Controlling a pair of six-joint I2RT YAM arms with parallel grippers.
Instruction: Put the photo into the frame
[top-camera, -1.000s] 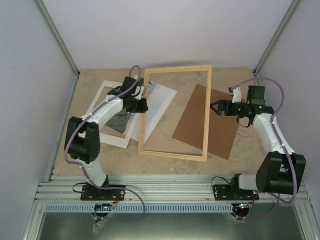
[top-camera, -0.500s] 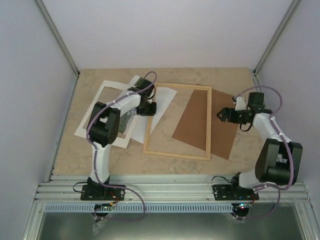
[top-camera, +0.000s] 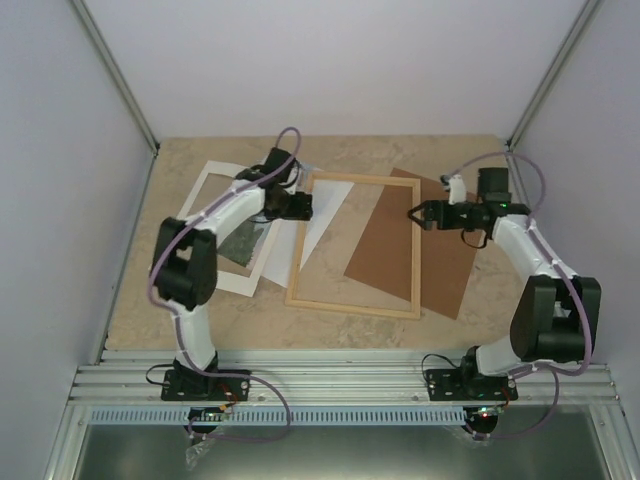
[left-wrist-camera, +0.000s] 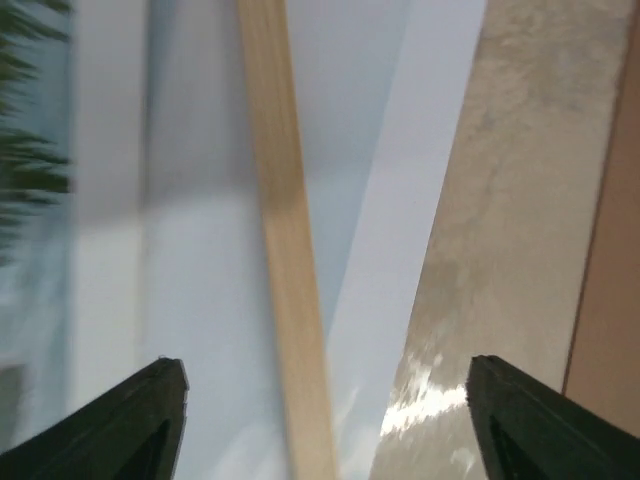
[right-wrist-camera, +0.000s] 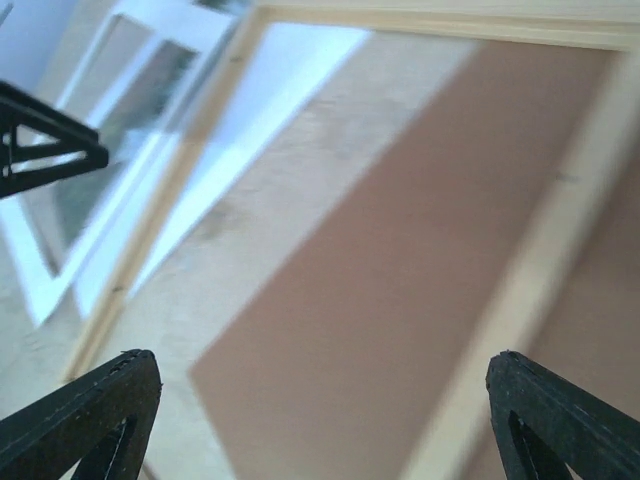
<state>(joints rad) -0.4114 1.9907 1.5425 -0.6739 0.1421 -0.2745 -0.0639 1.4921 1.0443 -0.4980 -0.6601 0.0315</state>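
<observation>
Enclosing a beige, marbled desk (top-camera: 230, 320) on three sides with plain, pale grey walls (top-camera: 340, 60). Rising at the two back corners as slanted metal posts (top-camera: 115, 75). Edging the near side with a ribbed aluminium rail (top-camera: 340, 375) and, below that, a dull grey tray (top-camera: 340, 450). Lighting it all softly and evenly, throwing only faint shadows.

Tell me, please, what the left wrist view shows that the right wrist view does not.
Only the left wrist view shows one slat of the frame passing between the wide-open fingers of the left gripper, with a gap on each side. Only the right wrist view shows a frame corner, the brown backing panel lying under the frame, and the open right gripper. Both show the frame, the white sheet, the backing panel, bare table and a blurred patch of the photo.
</observation>
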